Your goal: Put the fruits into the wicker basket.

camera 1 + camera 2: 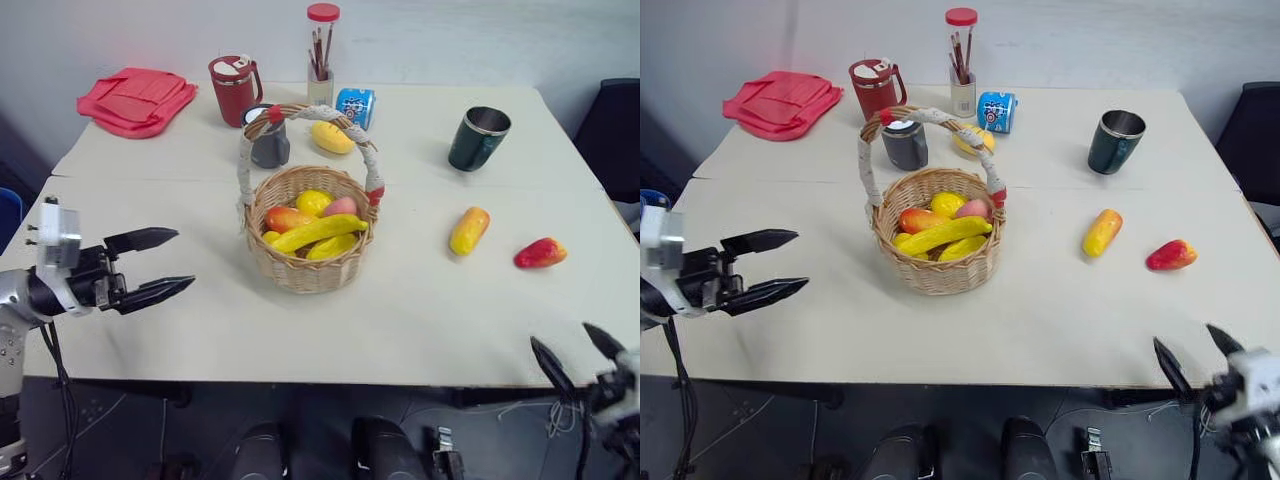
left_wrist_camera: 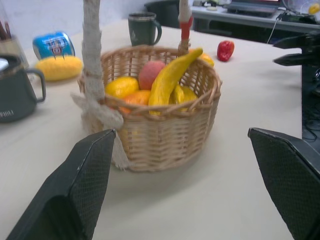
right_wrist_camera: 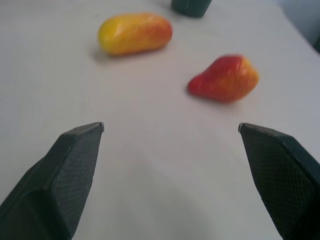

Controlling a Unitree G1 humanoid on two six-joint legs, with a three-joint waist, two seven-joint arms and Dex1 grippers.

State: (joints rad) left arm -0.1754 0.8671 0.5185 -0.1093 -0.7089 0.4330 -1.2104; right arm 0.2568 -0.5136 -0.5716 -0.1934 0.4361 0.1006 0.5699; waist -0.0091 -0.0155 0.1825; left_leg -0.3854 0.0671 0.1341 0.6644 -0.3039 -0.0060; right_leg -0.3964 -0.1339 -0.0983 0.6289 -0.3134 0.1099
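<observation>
The wicker basket (image 1: 300,272) stands mid-table and holds a yellow banana (image 1: 320,232) on top of several other fruits. To its right on the table lie an oblong yellow-orange mango (image 1: 469,230) and a red-orange pointed fruit (image 1: 540,253). A further yellow fruit (image 1: 332,137) lies behind the basket. My left gripper (image 1: 182,260) is open and empty, hanging left of the basket and pointing at it. My right gripper (image 1: 560,336) is open and empty at the table's front right edge, short of the red fruit (image 3: 225,78) and the mango (image 3: 135,33).
At the back of the table stand a dark green metal cup (image 1: 478,138), a blue can (image 1: 355,105), a jar of pencils (image 1: 321,60), a red mug (image 1: 234,90) and a grey mug (image 1: 268,140). A red folded bag (image 1: 137,100) lies back left.
</observation>
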